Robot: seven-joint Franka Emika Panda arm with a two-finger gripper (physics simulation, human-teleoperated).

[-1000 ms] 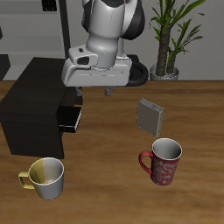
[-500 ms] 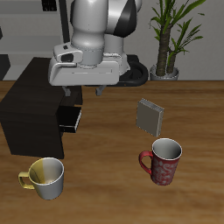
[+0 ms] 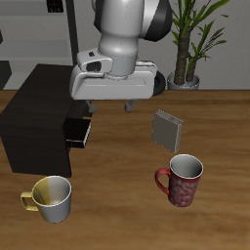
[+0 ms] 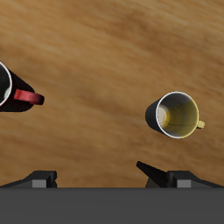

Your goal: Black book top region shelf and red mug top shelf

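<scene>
Gripper (image 3: pixel 109 104) hangs over the table (image 3: pixel 220 127) with fingers spread wide, holding nothing. Red mug (image 3: pixel 182 181) stands at 5 o'clock from it, shelf (image 3: pixel 39 109) at 9. The black book stands upright on the table.

- In the wrist view, red mug (image 4: pixel 10 94) cut by the frame edge: only part of the rim and the handle in sight.
- Fingers (image 4: pixel 154 174) seen only as dark tips, roots lost at the frame edge; nothing between them.
- In the exterior view, gripper (image 3: pixel 107 105) largely masked by the arm's white body (image 3: pixel 115 76); jaw spacing too small to read there.
- Back of the shelf (image 3: pixel 34 117) top covered by the arm, upper centre of frame; its end cut off at the left edge.
- Black book in sight in the exterior view, upright on the table.
- Plant (image 3: pixel 190 34) clipped at the top edge, upper right.
</scene>
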